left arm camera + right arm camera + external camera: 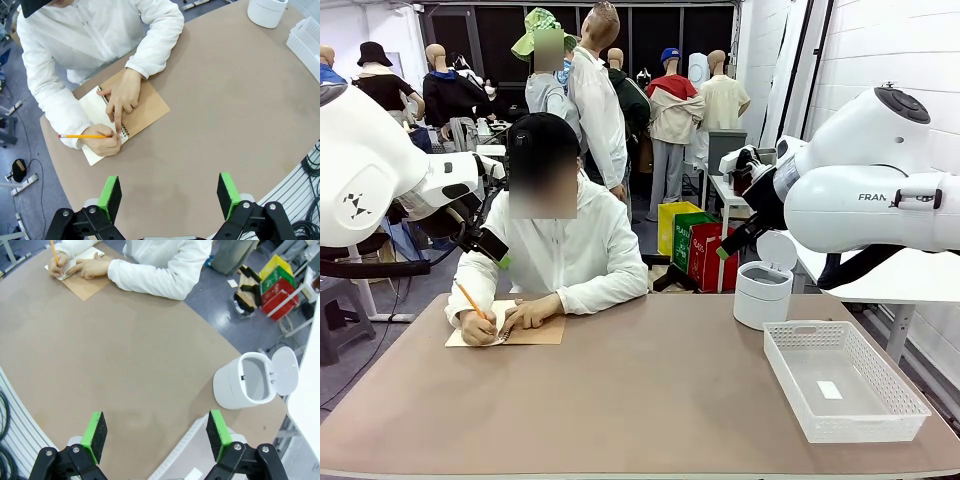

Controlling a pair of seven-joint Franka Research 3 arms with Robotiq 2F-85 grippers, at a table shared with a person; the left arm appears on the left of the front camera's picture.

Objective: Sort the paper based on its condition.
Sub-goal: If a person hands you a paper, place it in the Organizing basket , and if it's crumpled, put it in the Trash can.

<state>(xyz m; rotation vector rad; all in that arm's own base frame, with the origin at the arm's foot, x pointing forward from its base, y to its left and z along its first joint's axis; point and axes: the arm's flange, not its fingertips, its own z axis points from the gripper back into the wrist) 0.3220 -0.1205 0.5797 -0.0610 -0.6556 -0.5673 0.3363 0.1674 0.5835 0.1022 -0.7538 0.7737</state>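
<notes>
Robot's left hand (169, 192) was wide, green pads (110, 196) far apart, nothing between them, hovering above bare desk (640, 400) on the robot's side. Robot's right hand (156, 432) was wide too, holding nothing, up over the desk near the white bin (245, 385).

The paper (94, 107) was a cream page in the open spiral notebook (150, 107), brown kraft cover folded out beside it. The notebook lay flat at the desk's far left, right in front of the person (560, 250) in a white top. The person's pencil hand (102, 142) rested on the page holding a yellow pencil (82, 136), tip down near the spiral. The person's other hand (122, 97) lay on the notebook, index finger pointing down along the spiral, close to the pencil hand. Both robot hands were well apart from the paper.

The white bin stood on the desk's right side, far edge, flip lid (286, 371) up. A white mesh basket (865, 432) sat just in front of it, near the right edge, apart from the bin. A small white patch (830, 390) lay on the basket floor, couldn't tell what it was.

Both white arms were raised either side in the front view, left arm (380, 180) and right arm (880, 190)
</notes>
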